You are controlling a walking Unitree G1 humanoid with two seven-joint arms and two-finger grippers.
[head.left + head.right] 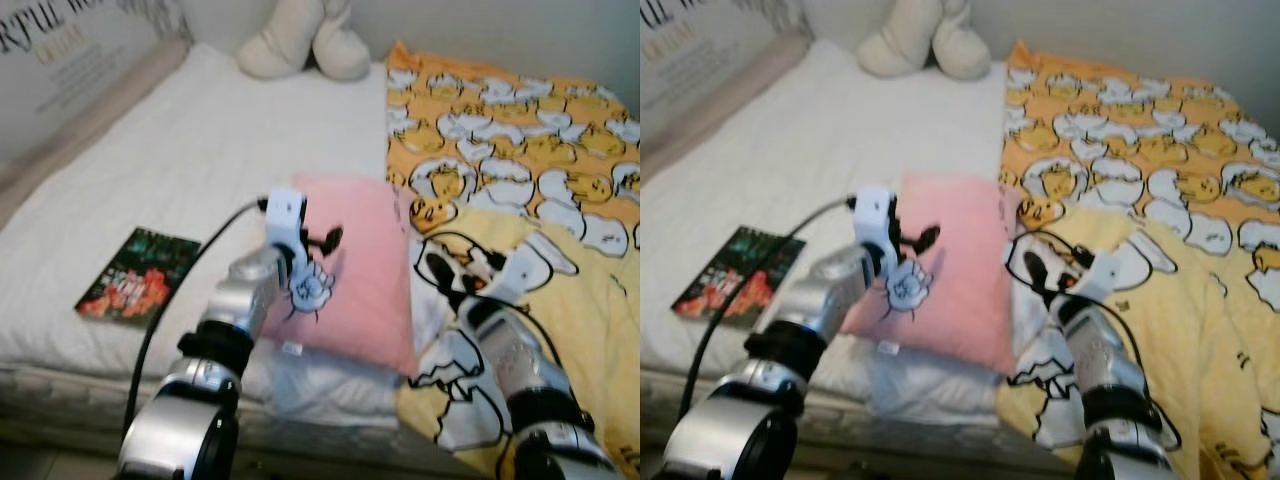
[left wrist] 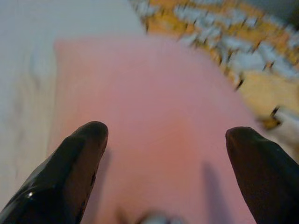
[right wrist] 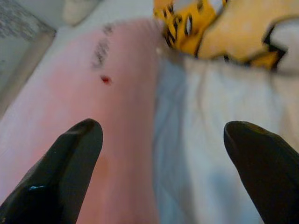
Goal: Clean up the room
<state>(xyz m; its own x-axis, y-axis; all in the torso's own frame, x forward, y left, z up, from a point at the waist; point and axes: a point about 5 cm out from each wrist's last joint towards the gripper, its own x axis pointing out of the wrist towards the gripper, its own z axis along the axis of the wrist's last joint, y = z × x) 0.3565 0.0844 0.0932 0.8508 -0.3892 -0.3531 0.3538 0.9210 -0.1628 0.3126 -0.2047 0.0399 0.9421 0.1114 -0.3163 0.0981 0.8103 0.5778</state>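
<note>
Both arms reach over bed's near edge. Left gripper (image 2: 166, 140) spread wide, holding nothing, poised over pink pillow (image 1: 365, 260), which lies straight ahead and below its fingertips. Right gripper (image 3: 163, 140) likewise spread and empty, aimed at pillow's right edge where white sheet (image 3: 205, 140) shows. Pillow's long axis runs away from robot, between the two grippers; left arm nearer its middle. Left: book (image 1: 138, 274). Right: yellow blanket (image 1: 570, 200). Far: plush toy (image 1: 305, 40).
</note>
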